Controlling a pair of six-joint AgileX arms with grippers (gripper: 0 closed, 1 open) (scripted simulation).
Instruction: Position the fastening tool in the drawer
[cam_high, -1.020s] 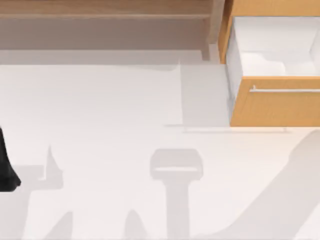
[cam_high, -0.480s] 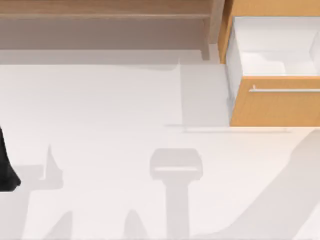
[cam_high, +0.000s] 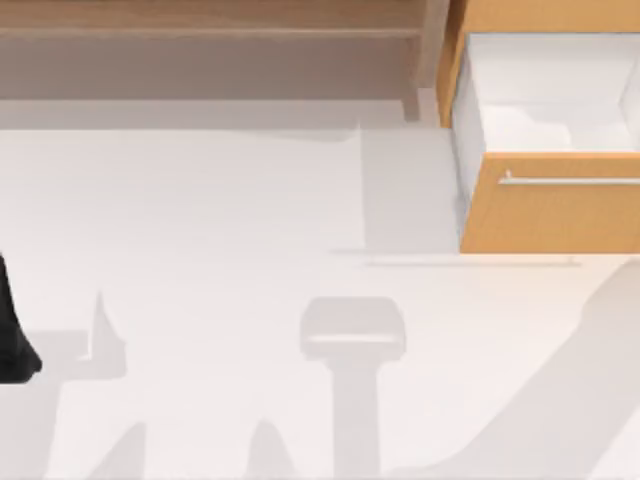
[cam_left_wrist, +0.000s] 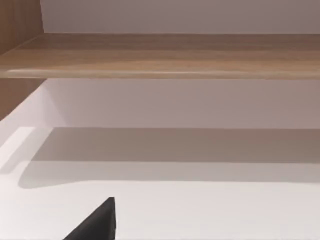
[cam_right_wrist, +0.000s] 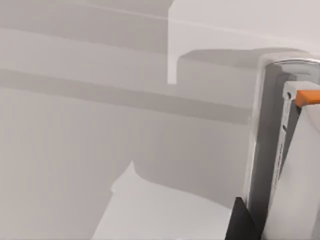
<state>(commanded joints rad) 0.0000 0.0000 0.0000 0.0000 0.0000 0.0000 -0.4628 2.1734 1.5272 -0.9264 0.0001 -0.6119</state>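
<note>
Nearest, at the counter's left edge, my left arm's fingers cannot be judged open or closed, while my right arm's fingers grip a grey stapler with an orange tip, and at the far right corner the wooden drawer stands open.

Left arm parked at table's left edge

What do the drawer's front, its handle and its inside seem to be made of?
The drawer front looks like light orange-brown wood, matte, with faint grain. Its handle seems to be metal: a thin silver bar with a slight shine. The inside is plain white, possibly painted or laminated; I cannot tell which.
</note>
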